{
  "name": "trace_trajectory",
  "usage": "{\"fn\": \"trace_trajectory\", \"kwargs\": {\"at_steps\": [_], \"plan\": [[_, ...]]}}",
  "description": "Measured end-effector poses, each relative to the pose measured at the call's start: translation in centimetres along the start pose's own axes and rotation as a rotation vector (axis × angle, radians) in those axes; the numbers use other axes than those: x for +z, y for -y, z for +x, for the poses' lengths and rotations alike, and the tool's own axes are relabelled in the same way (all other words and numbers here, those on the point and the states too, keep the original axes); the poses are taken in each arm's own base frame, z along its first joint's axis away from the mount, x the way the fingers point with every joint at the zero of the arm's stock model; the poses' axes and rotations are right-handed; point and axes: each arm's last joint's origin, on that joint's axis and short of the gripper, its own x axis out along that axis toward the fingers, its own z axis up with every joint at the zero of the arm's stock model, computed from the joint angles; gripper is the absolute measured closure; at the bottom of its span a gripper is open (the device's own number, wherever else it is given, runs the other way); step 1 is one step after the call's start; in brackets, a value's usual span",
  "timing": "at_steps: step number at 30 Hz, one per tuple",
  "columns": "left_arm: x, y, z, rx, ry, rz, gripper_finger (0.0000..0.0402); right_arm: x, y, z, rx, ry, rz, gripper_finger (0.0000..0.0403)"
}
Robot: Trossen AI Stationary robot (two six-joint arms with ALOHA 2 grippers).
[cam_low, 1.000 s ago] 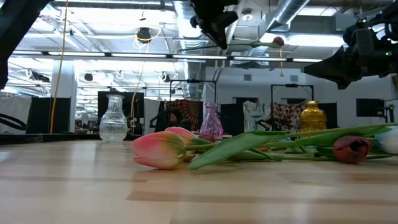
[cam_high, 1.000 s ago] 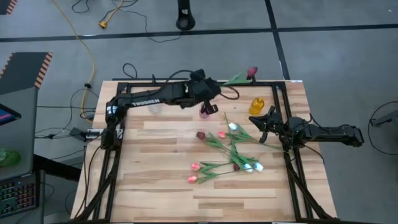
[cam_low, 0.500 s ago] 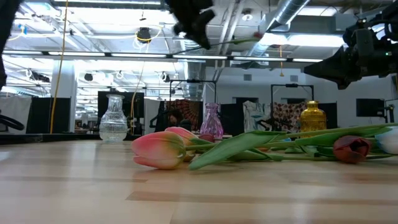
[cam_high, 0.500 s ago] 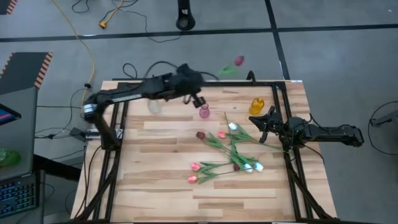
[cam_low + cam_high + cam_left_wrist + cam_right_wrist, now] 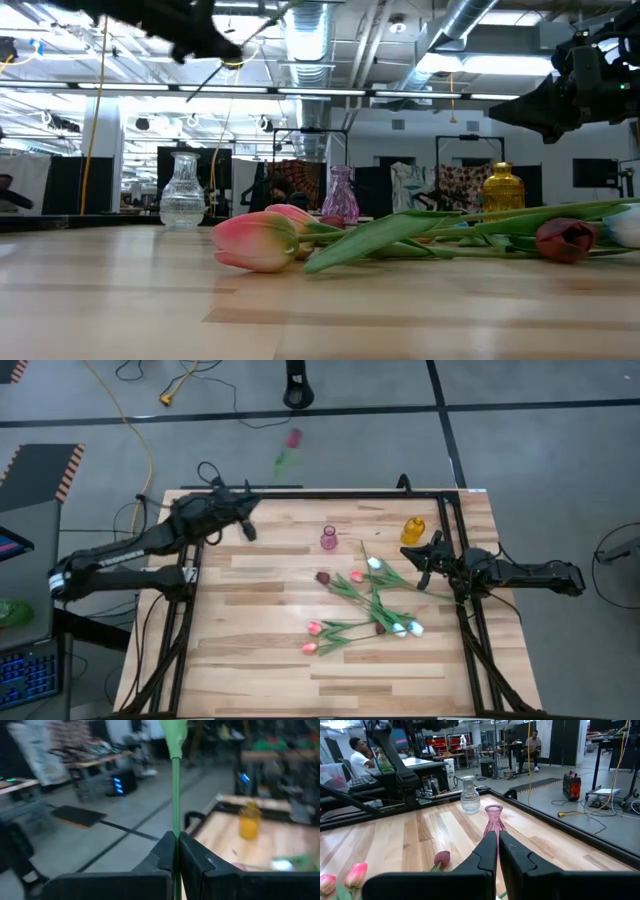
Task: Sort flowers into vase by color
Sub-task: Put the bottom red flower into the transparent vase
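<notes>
My left gripper [image 5: 245, 515] hangs over the table's far left corner, shut on a dark red flower [image 5: 294, 437] whose head is out beyond the far edge. The other flowers [image 5: 365, 605], pink, white and dark red, lie flat on the table in a loose cluster at centre right. A pink vase [image 5: 328, 539] and a yellow vase [image 5: 413, 530] stand on the far part of the table, and a clear glass vase [image 5: 183, 190] stands left of them. My right gripper [image 5: 425, 560] waits at the right side, shut and holding nothing. My left gripper pinches the flower's green stem [image 5: 175, 827] between its two fingers. The stem runs on past the fingertips toward the far edge, leaf and head well beyond them. The whole flower is lifted clear of the table.
A black frame [image 5: 300, 493] runs along the table's far edge and sides. Bare wood lies on the left half [image 5: 240, 620] and along the near edge. People sit at benches in the room behind [image 5: 357, 755].
My left gripper has swung from above the pink vase toward the table's far left corner and turned as it went, still shut on the dark red flower. The flower's head has moved left along the far edge, staying clear of the table.
</notes>
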Motion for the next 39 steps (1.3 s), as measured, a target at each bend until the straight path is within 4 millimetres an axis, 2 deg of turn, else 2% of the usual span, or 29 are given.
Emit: {"fn": "trace_trajectory", "kwargs": {"at_steps": [5,22,28,33,39], "plan": [[-2.1,-0.9,-1.5,0.058,0.069,-0.047,0.0401,0.0,0.0,0.0,0.000,-0.001,0.000,0.0356],[-6.4,-2.5,-1.8,0.212,0.257,-0.032,0.0401,0.0,0.0,0.0,0.001,0.003,0.003,0.0356],[-8.2,-2.7,-2.4,0.158,0.326,-0.057,0.0401,1.0,-0.1,-0.1,0.015,0.106,0.094,0.0356],[-9.0,-2.6,-2.6,0.109,0.323,-0.047,0.0401,1.7,-0.2,0.0,0.026,0.172,0.111,0.0356],[-8.9,-2.6,-2.6,0.109,0.339,-0.042,0.0401,2.4,-0.6,0.5,0.066,0.225,0.128,0.0356]]}}
